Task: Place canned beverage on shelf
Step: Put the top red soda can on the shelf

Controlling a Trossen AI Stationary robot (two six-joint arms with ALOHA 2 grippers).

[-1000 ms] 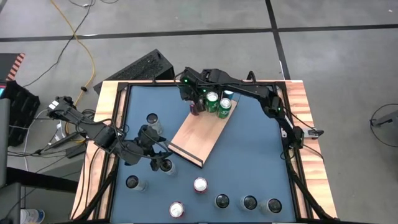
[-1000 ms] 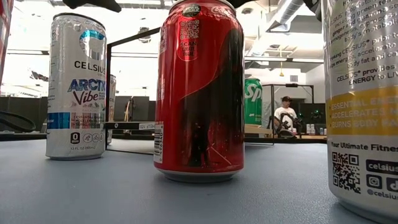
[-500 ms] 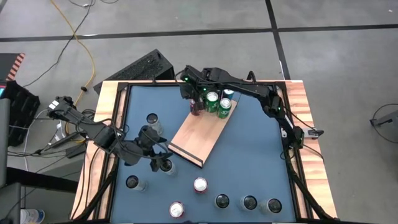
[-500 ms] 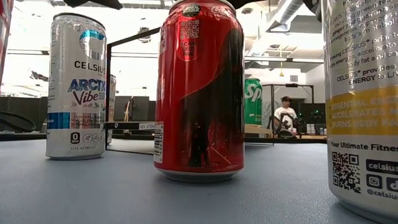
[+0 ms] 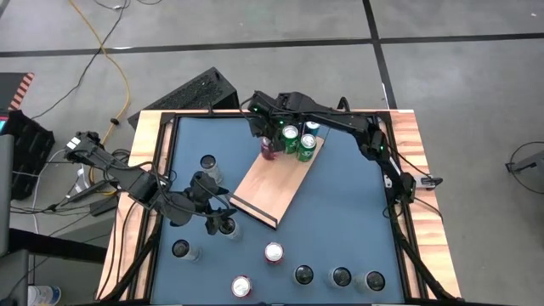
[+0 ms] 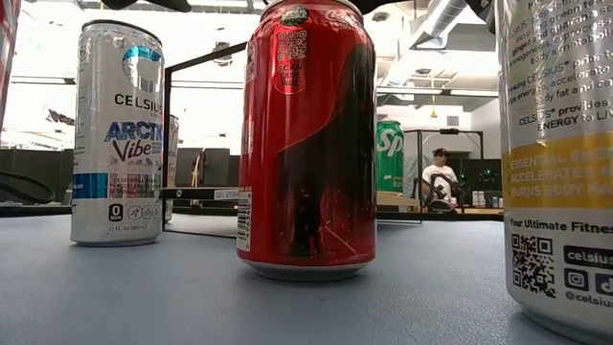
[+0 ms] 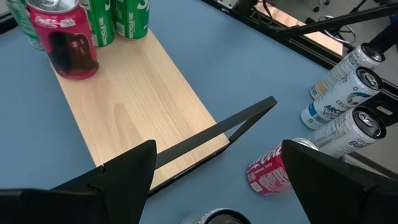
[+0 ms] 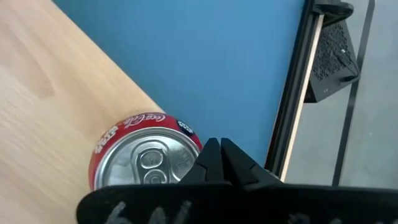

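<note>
Nearest the front edge of the blue table point(image 5: 340, 212) I saw a scatter of upright cans: a red-topped one point(image 5: 241, 286) at the near left, another red one point(image 5: 274, 252) just beyond it, three dark-topped cans point(image 5: 341, 277) in a row to the right, and a lone one point(image 5: 181, 249) at the near left. From the low camera the red cola can point(image 6: 308, 144) filled the middle, with a white and blue can point(image 6: 117, 134) to its left and a white and yellow one point(image 6: 560, 163) at the right edge.

A little farther in, my left gripper point(image 5: 223, 219) hung over a can point(image 5: 228, 228) by the shelf's near left corner, fingers spread wide and holding nothing. Its wrist camera showed both dark fingers point(image 7: 118, 177) apart, a can top just below them.

The shelf point(image 5: 272, 183) was a flat, pale wooden board lying at a slant in the middle of the table, its dark lip and thin black wire rail at the near end. Its near and middle parts were bare. At its far end stood a red cola can point(image 5: 269, 148), upright, touching two green cans point(image 5: 297, 140) to its right.

My right gripper point(image 5: 262, 127) hovered just above that red can, at the shelf's far left corner, fingers pressed together and empty; its wrist view showed the closed tips point(image 8: 219, 163) over the can's silver top point(image 8: 146, 168).

Another can point(image 5: 208, 165) stood alone on the table at the far left.
</note>
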